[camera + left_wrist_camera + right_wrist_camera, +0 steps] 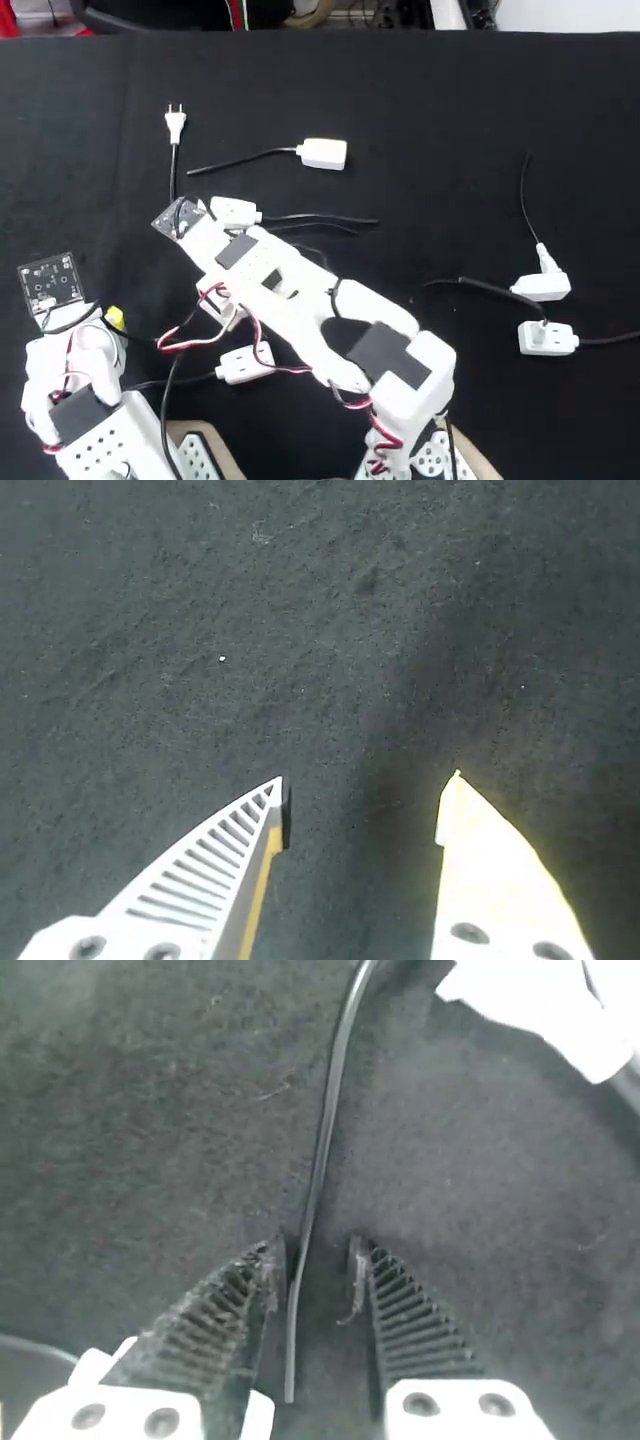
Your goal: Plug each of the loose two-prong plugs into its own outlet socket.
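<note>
Your right end effector (318, 1250), narrowly open, straddles the thin black cable (328, 1110) of the white two-prong plug (175, 122) lying far left on the black cloth counter (450, 100). At near left, your left end effector (365, 795) hangs wide open, holding nothing.

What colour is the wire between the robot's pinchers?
Black. The wire shows best in the right wrist view.
</note>
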